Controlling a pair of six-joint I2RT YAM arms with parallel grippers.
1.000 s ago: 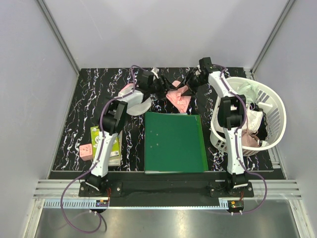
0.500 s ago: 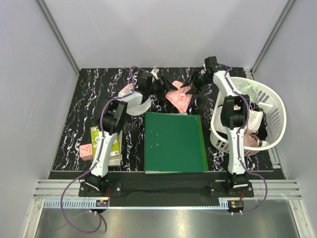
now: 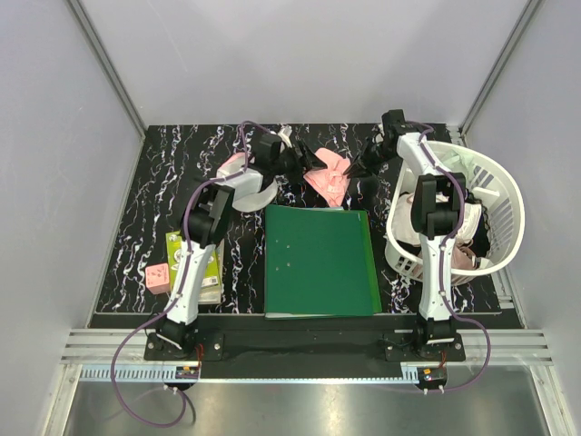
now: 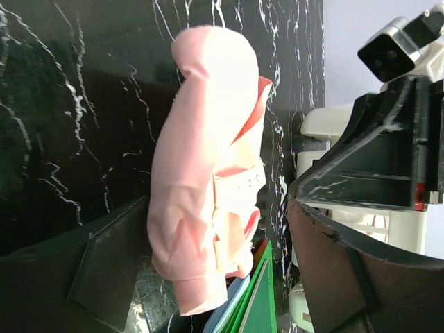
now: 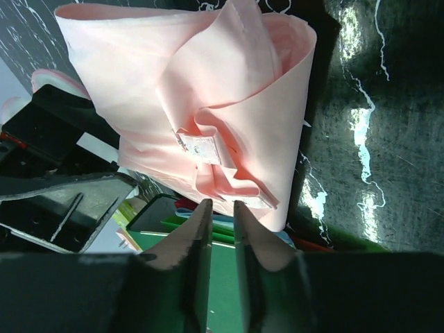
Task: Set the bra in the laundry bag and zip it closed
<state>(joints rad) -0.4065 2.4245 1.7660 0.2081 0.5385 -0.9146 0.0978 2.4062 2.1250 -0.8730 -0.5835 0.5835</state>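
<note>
The left gripper [image 4: 220,205] stands wide and empty facing the crumpled pink bra [image 4: 208,139], which lies on the table [image 3: 145,209] near the laundry bag [image 3: 259,193], while the right gripper [image 5: 218,205] nearly closes at its edge, grip unclear, so a thin pinch could slip.

Lab test booth: grey walls [image 3: 54,182], aluminium framing [image 3: 300,348]
</note>
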